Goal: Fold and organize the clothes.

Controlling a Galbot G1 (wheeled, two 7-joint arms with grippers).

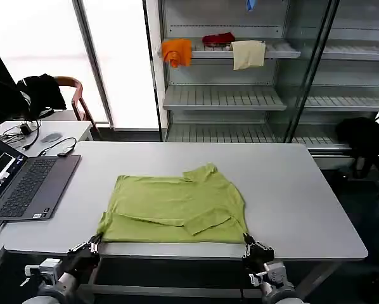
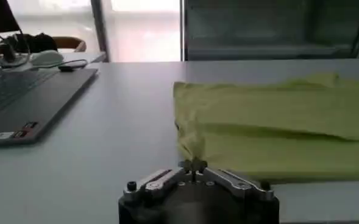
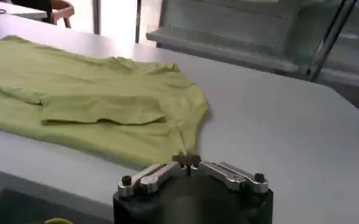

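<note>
Both grippers sit at the table's (image 1: 303, 209) near edge: the left gripper (image 1: 93, 242) pinches the T-shirt's (image 1: 177, 206) near-left corner, the right gripper (image 1: 250, 241) its near-right corner, fingers closed on fabric. Partly folded, the T-shirt lies mid-table, beside a laptop (image 1: 31, 187). Behind, shelves (image 1: 224, 98) hold orange, red and cream cloths.

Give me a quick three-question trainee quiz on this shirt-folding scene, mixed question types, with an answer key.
1. True or false: the left pincer and right pincer each pinch a near corner of the T-shirt.
2. What lies on the table on the robot's left of the T-shirt? A) laptop B) box C) mug
3. Fill in: one sleeve lies folded ____ the T-shirt's body.

Key: 1 true; 2 A, the laptop; 3 over.
</note>
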